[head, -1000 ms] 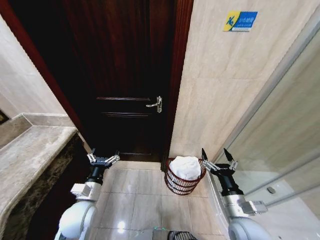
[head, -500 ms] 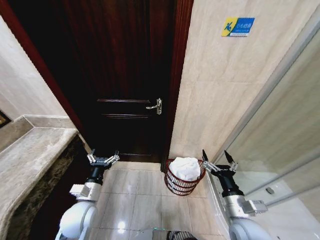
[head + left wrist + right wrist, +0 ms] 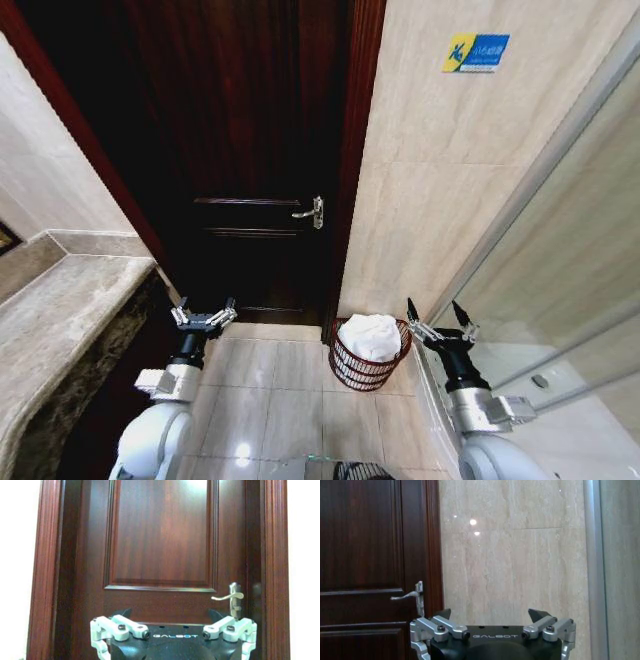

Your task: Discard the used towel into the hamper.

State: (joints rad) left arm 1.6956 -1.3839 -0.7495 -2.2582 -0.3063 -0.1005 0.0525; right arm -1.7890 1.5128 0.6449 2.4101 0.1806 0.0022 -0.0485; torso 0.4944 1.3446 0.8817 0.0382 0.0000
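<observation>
A white towel (image 3: 370, 335) lies bunched inside the hamper (image 3: 368, 368), a round reddish-brown wire basket on the floor against the beige wall, right of the door. My right gripper (image 3: 438, 318) hangs open and empty just right of the hamper's rim. My left gripper (image 3: 204, 314) is open and empty too, held out to the left in front of the door. In the wrist views, the left gripper (image 3: 170, 615) faces the door panel, and the right gripper (image 3: 490, 613) faces the wall beside the door frame.
A dark wooden door (image 3: 250, 150) with a lever handle (image 3: 310, 210) stands shut ahead. A stone counter (image 3: 50, 310) runs along the left. A glass partition (image 3: 570, 300) borders the right. Glossy floor tiles (image 3: 270, 400) lie between the arms.
The view has shifted slightly since a second ago. Both arms stay raised with open fingers, and the towel rests in the hamper as before.
</observation>
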